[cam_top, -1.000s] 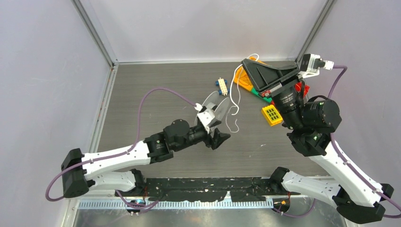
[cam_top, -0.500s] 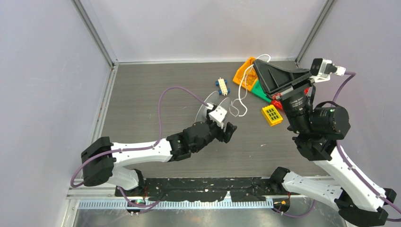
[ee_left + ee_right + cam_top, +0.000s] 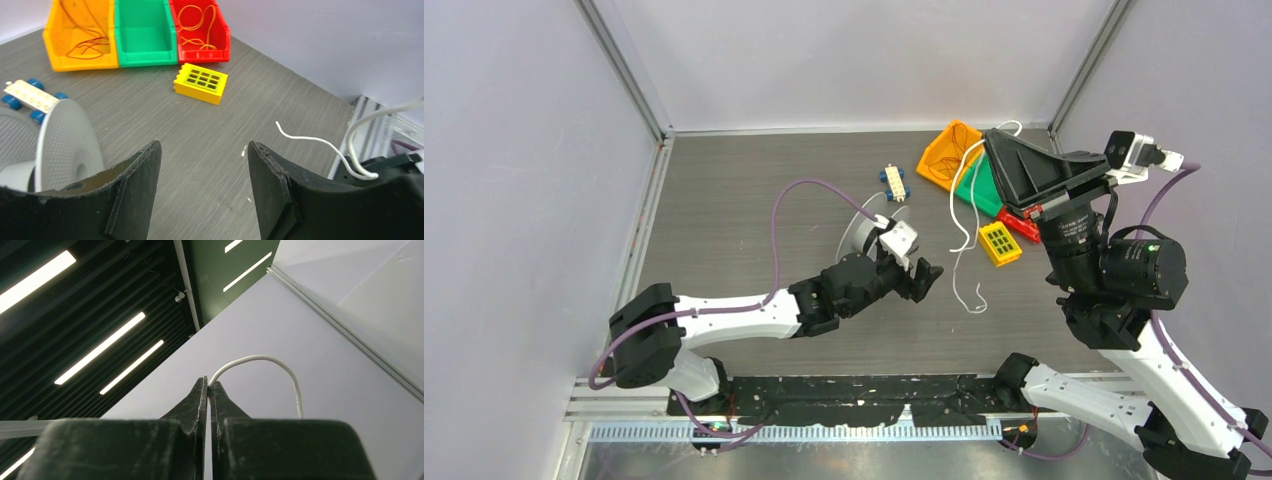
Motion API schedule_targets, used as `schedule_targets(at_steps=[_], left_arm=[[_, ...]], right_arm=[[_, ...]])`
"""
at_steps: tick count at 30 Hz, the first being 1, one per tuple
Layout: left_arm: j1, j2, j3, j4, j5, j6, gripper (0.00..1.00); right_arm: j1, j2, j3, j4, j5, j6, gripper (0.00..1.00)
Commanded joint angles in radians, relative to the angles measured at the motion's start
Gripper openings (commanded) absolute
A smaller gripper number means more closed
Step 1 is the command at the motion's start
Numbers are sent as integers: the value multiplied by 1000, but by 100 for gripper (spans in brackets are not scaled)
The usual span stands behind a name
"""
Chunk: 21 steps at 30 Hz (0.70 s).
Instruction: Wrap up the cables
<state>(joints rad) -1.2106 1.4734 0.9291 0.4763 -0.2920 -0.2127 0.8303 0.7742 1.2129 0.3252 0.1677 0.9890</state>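
The thin white cable (image 3: 952, 200) hangs from my raised right gripper (image 3: 996, 136) above the table, its free end near my left gripper (image 3: 927, 277). In the right wrist view the right gripper (image 3: 208, 382) is shut on the cable (image 3: 280, 364), which arcs out of the fingertips against the wall. In the left wrist view my left gripper (image 3: 205, 150) is open and empty well above the table. The cable's end (image 3: 310, 140) hangs right of the right finger (image 3: 272, 185), apart from it. A grey spool (image 3: 864, 226) stands behind the left wrist and also shows in the left wrist view (image 3: 65, 142).
Orange (image 3: 949, 150), green (image 3: 980, 188) and red (image 3: 1020, 224) bins stand at the back right, the orange (image 3: 80, 30) and red (image 3: 200, 25) ones holding thin wire coils. A yellow brick (image 3: 1000, 243) and a white-and-blue toy piece (image 3: 891, 181) lie nearby.
My right gripper has moved right with the cable, carrying the hanging cable to the right above the table. My left arm has reached further right, its gripper still open.
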Motion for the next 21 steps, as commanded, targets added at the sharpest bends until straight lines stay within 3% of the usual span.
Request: schedule_targets(at_steps=[1,9,14,21], left_arm=[[-3,1,18,105,93,-24,65],[-14,-52,-67,151,144,-4,66],[-15,-72,-91,146,88,-6,65],[-13,-276,-120,-81,-35,7,63]], right_arm=[[4,-5,3,33,21,-8,5],[5,-11,6,21,42,-39,6],[5,5,26,5,31,-86,6],[4,-13,12,-204,9,-308,5]])
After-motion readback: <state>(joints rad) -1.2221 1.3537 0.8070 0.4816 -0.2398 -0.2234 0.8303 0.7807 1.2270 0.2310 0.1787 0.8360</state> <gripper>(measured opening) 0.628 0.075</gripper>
